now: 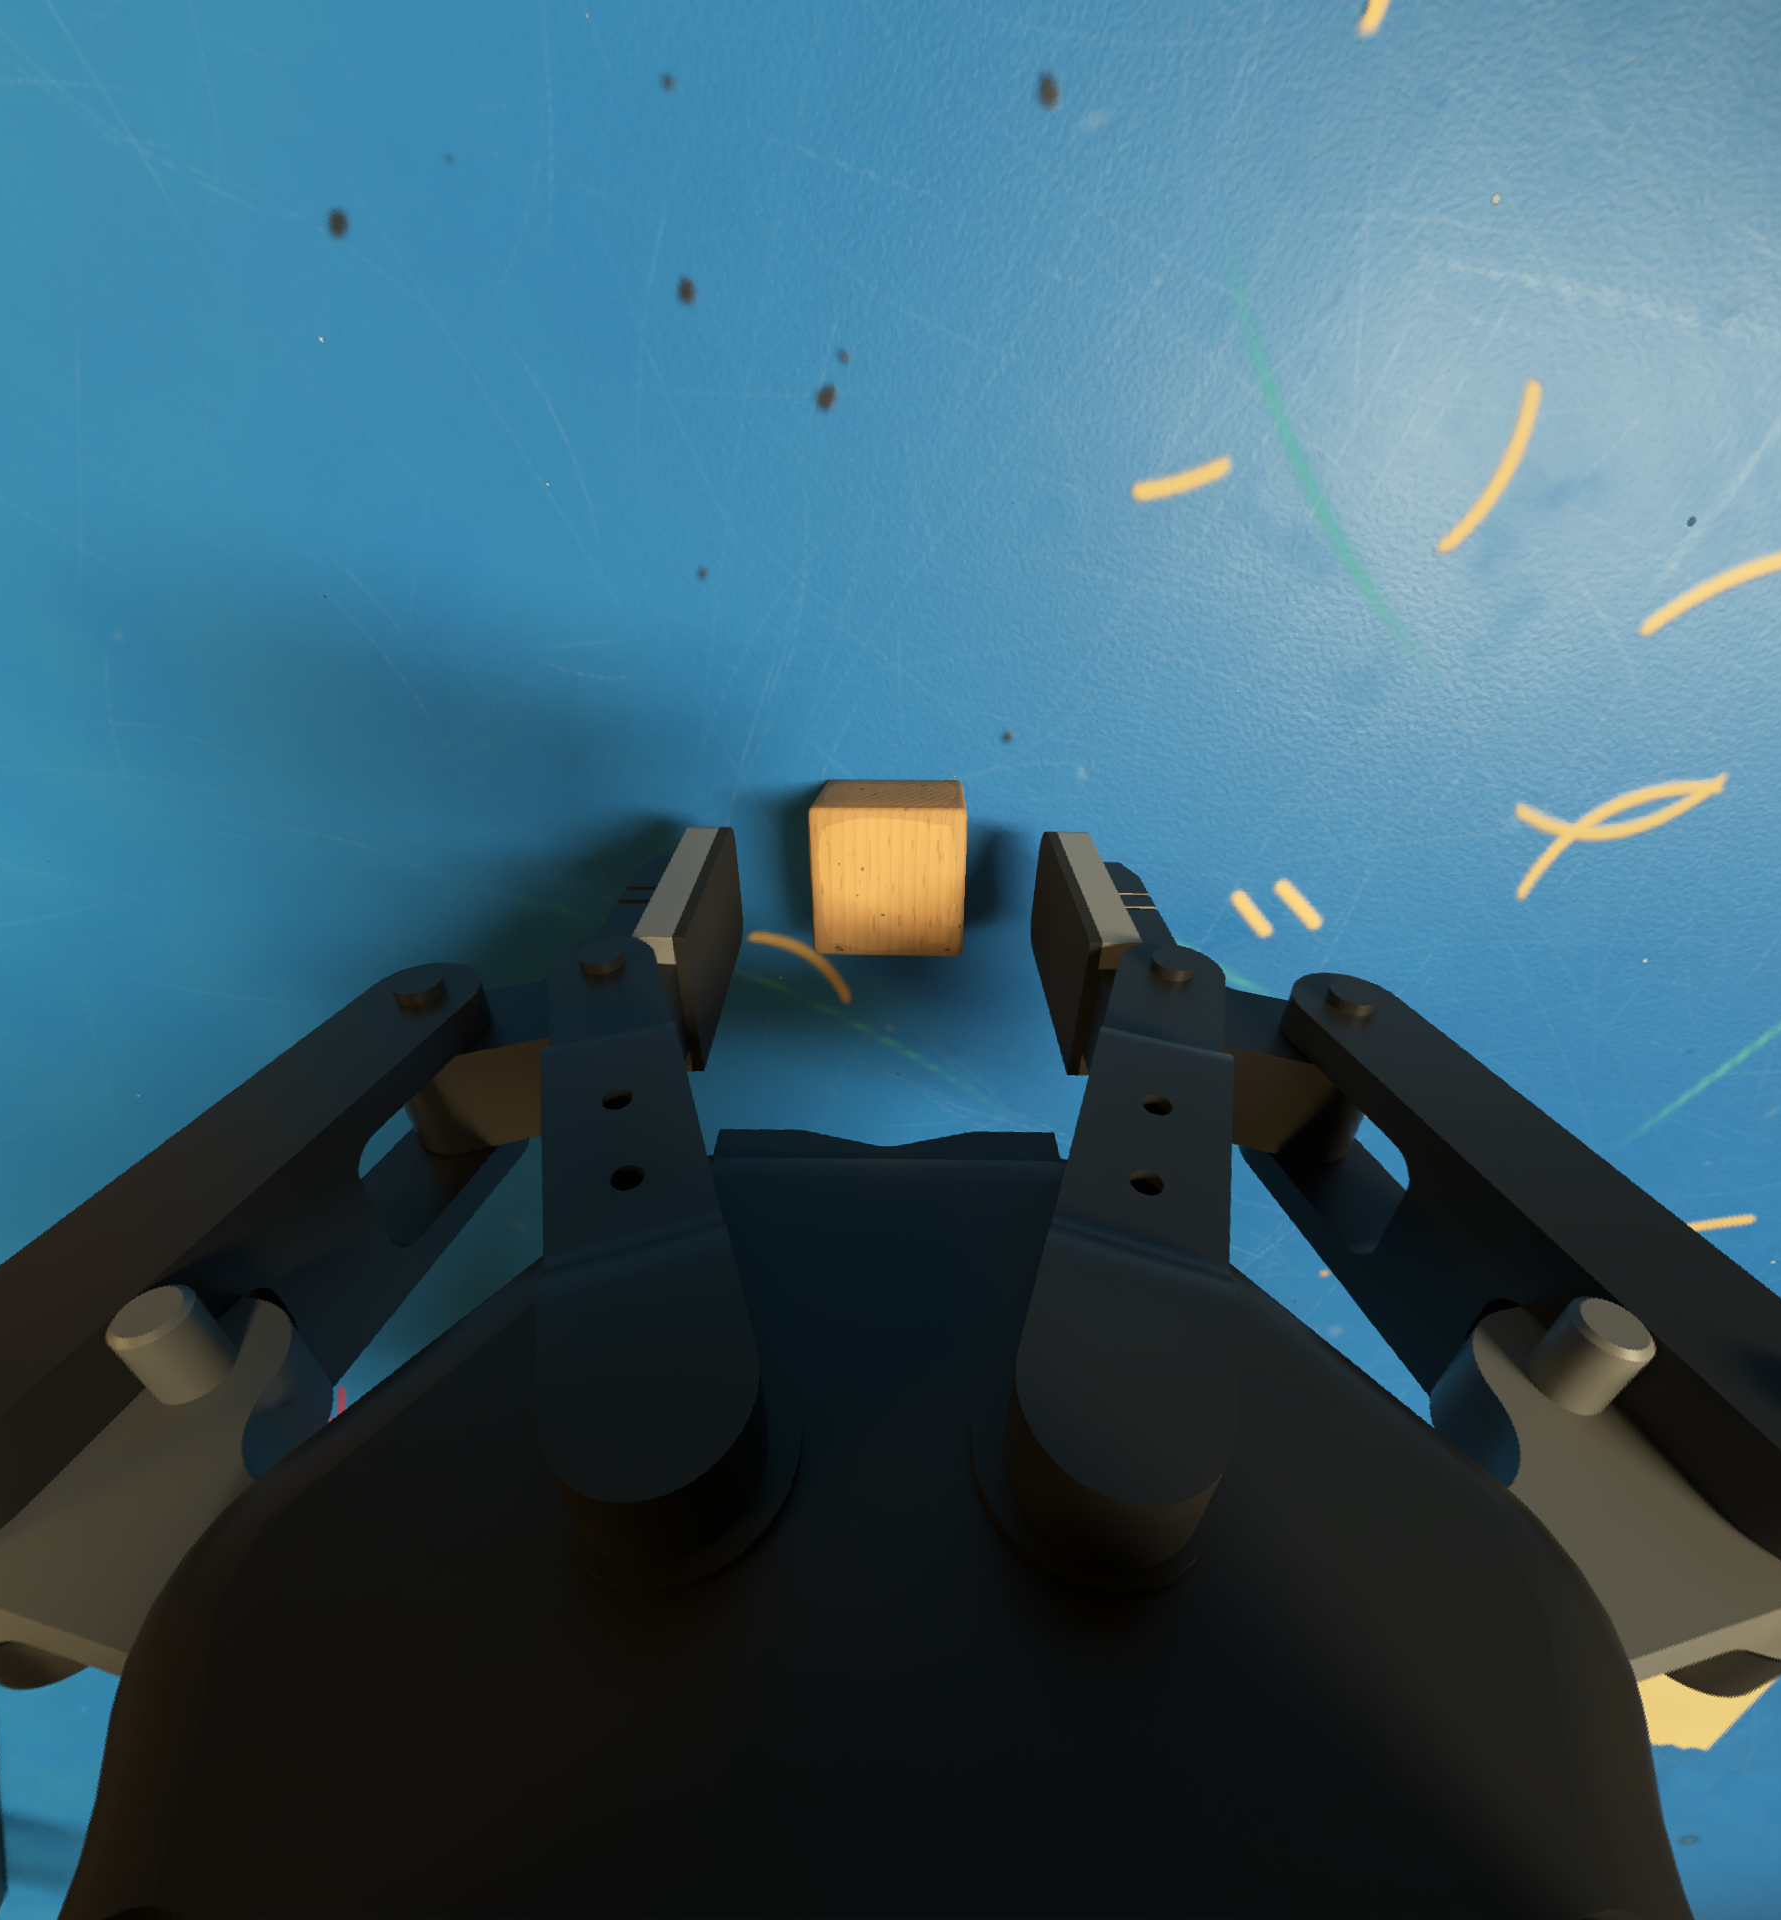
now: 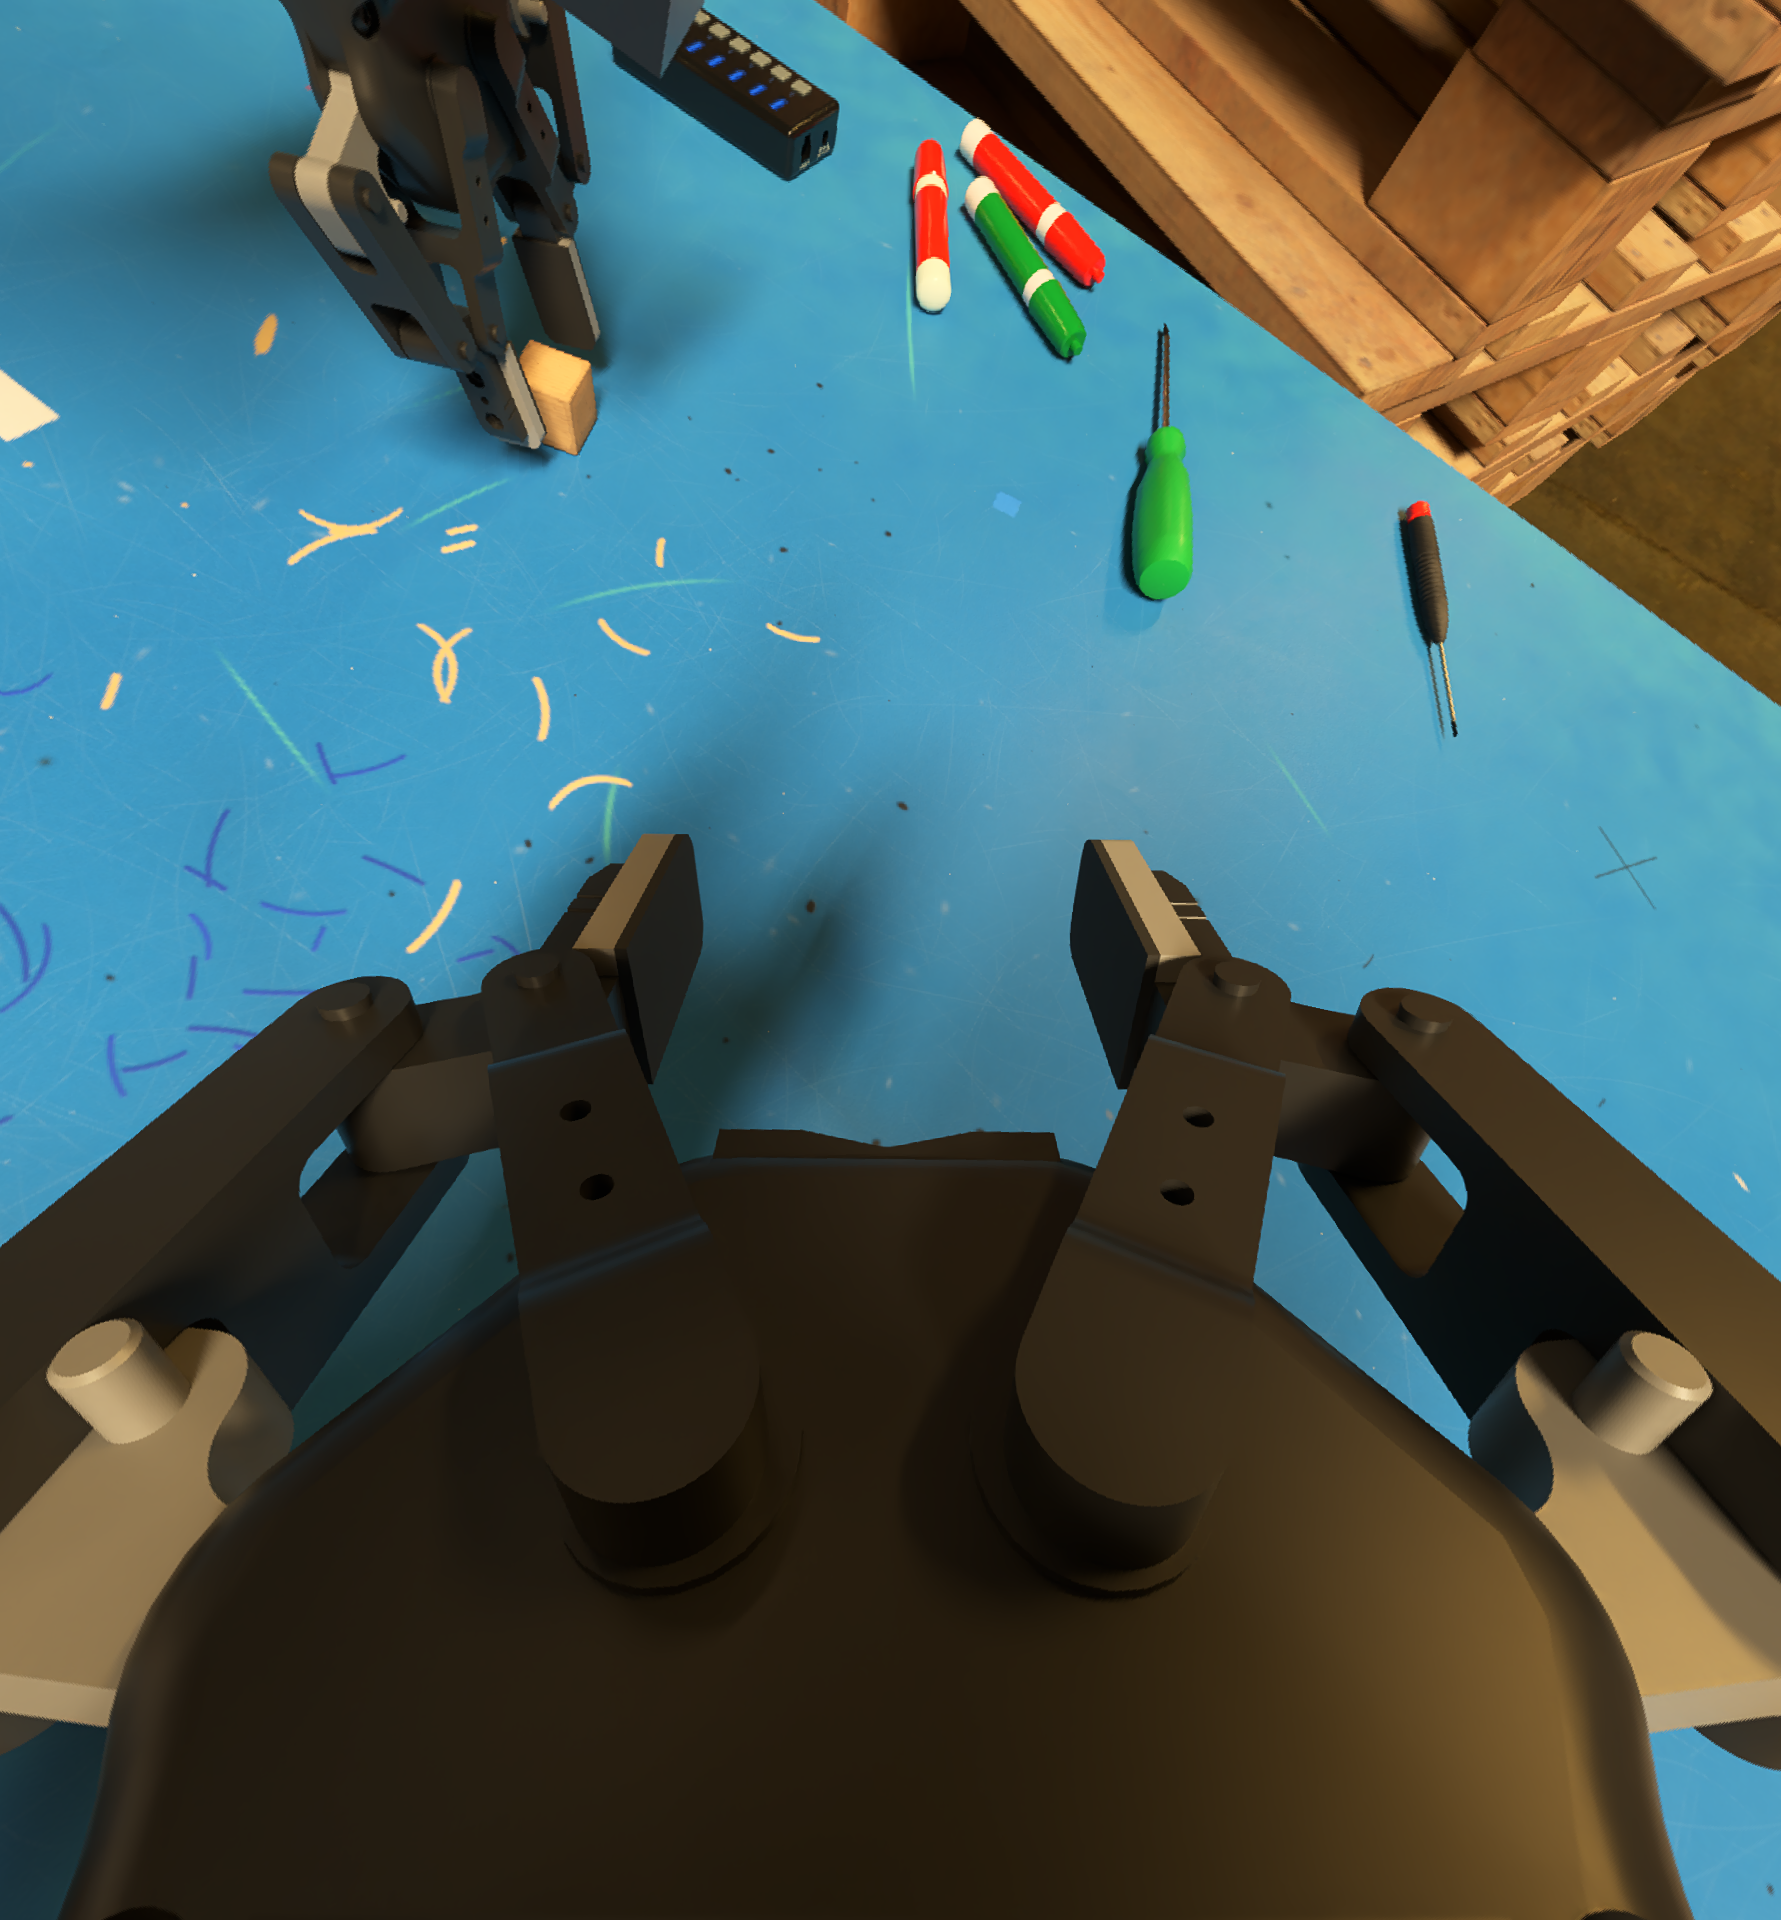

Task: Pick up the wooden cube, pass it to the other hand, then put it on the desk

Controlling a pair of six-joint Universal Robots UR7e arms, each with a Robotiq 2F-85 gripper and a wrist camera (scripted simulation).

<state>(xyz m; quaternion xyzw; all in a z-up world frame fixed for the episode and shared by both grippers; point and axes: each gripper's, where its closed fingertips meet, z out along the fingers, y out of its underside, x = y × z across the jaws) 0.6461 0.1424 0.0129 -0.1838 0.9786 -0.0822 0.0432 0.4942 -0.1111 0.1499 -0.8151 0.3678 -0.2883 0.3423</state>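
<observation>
While the blue desk [image 2: 865, 675] fills both of my views, I see the wooden pallets [image 2: 1488, 156] stacked past its far edge. My left gripper [image 1: 886, 925] is spread with a gap on each side of the wooden cube [image 1: 887, 868], which sits on the desk between its 2 fingers; neither pad touches it in the left wrist view. My right gripper [image 2: 886, 945] hangs wide apart, holding nothing. Well apart lie a black hub [image 2: 761, 94], a green screwdriver [image 2: 1163, 509], 3 markers [image 2: 1021, 260] and a thin black tool [image 2: 1426, 592].
</observation>
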